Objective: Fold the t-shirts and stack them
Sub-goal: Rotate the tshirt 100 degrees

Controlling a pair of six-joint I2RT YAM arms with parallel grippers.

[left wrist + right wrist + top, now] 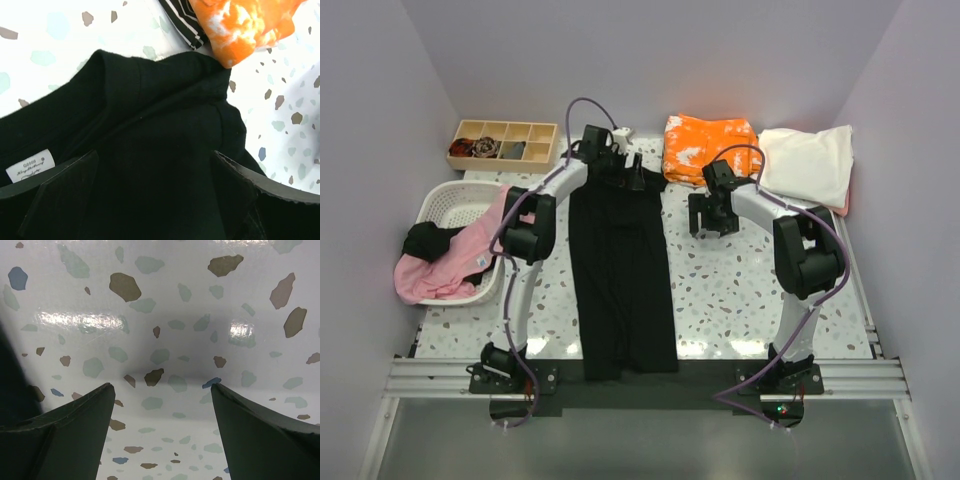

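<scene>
Left claw (155, 165): jaws spread wide, closed on nothing, hovering over the far end of the shirt below.
Large plain black cloth t-shirt (620, 270): lies flat down the table's middle, 12 to 6 o'clock; its small white label (30, 165) is at 9 o'clock of this claw.
Right claw (162, 387): wide open and empty above the bare speckled terrazzo table (730, 290).
Orange white-blotched cloth t-shirt (705, 148): folded, at 12 o'clock of the right claw.
Cream cloth t-shirt (810, 165): folded, at 2 o'clock.
Pink cloth t-shirt (445, 265): draped over the white slotted plastic basket (445, 200), at 9 o'clock.

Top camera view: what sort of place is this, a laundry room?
Likely a robot lab booth: plain lilac walls box in a speckled table, and a left arm and right arm are bolted to a metal rail.
</scene>
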